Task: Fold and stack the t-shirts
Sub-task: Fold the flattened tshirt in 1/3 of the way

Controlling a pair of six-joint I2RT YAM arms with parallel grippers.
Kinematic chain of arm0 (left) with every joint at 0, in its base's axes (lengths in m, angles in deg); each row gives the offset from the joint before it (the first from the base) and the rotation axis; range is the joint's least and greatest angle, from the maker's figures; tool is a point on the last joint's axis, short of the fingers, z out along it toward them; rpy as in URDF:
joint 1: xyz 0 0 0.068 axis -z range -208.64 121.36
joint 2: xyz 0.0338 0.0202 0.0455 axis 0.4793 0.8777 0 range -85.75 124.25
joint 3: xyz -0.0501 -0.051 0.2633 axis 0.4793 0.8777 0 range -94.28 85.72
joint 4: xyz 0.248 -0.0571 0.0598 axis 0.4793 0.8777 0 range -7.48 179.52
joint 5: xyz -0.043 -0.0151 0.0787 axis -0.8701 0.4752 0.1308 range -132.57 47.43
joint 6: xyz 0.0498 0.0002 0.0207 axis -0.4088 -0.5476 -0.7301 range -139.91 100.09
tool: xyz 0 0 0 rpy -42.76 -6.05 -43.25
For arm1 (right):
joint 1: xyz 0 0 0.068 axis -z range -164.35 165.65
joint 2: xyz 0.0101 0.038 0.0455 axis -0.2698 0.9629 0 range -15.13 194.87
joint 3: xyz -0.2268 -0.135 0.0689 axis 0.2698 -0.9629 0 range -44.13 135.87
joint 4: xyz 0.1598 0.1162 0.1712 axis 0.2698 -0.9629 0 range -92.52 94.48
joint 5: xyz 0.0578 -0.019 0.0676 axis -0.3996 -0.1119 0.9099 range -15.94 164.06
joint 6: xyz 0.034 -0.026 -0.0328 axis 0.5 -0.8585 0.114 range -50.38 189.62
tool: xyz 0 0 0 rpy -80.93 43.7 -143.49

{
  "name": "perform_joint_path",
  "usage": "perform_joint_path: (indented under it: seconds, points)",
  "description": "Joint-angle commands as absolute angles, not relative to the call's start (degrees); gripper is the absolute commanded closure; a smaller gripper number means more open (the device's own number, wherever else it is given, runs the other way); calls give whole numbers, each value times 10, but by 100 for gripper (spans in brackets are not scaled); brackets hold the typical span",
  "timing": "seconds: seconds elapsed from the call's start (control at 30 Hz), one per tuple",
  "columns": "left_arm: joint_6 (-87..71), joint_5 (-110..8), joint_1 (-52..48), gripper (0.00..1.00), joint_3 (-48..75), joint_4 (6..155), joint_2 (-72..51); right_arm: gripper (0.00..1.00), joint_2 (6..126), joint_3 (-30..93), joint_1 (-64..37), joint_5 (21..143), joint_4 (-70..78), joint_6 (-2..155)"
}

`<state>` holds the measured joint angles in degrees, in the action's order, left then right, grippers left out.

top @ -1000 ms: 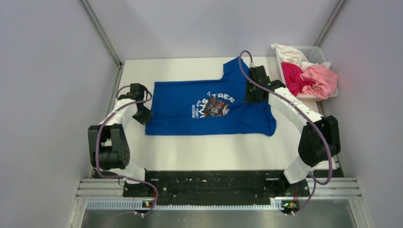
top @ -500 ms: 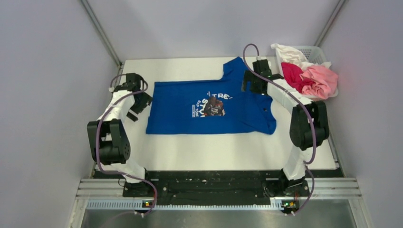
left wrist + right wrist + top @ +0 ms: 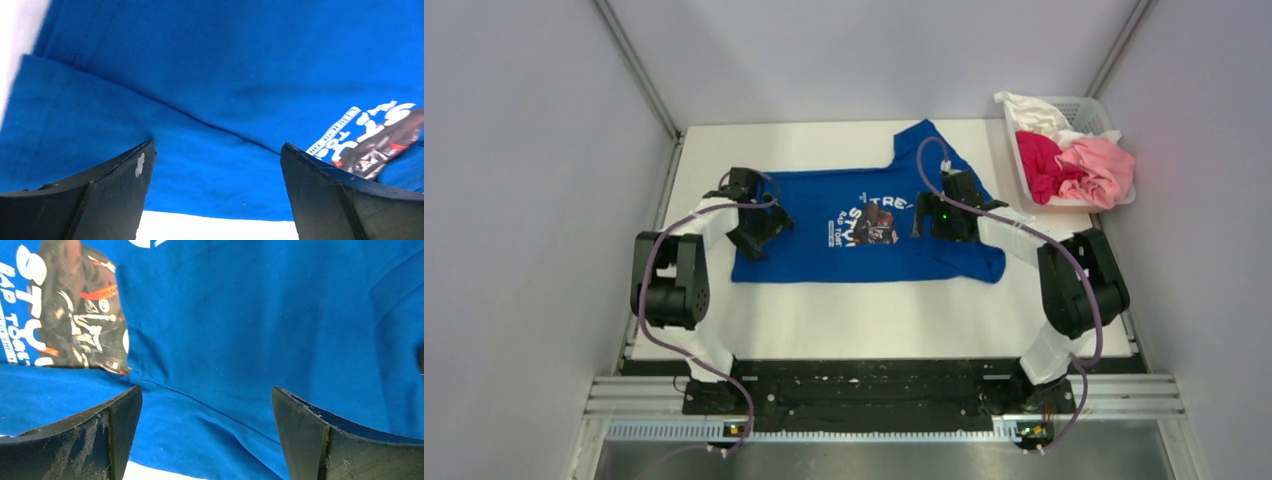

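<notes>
Both end effectors (image 3: 216, 146) (image 3: 205, 389) wide open over blue t-shirt (image 3: 894, 260)

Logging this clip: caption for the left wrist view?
Open left gripper over the blue t-shirt, straddling a diagonal crease; print at right.

Overhead view wide; wrist views close, sharing blue t-shirt (image 3: 809, 250).

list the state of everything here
blue t-shirt, spread flat, near side folded over
left claw, open above the shirt
right claw, open above the shirt
basket, upright, holding tees
magenta tee, crumpled in basket
pink tee, crumpled in basket
white tee, crumpled in basket
</notes>
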<state>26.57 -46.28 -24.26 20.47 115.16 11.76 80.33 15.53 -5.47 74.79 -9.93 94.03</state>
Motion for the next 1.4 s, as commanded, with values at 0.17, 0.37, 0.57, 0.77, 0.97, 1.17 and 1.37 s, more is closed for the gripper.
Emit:
perform_joint_path:
  seconds: [0.17,0.37,0.57,0.77,0.97,1.17,1.37]
  points:
    - [264,-492,-246,1,292,1120,133,1,771,25,-79,717,-72,1013]
    - [270,-476,-242,1,425,1120,21,1,645,-112,-109,712,-114,1074]
    - [294,-481,-232,1,522,1131,-74,1,492,-186,-139,698,-200,1129]
    - [317,-473,-223,1,552,1175,-167,1,414,-205,-139,690,-226,1132]
    - [324,-456,-223,1,564,1212,-221,1,439,-168,-138,663,-216,1109]
    - [320,-422,-223,1,496,1233,-229,1,439,-93,-138,644,-202,1083]
    - [319,-285,-230,1,347,1246,-168,1,442,-31,-138,580,-155,1070]
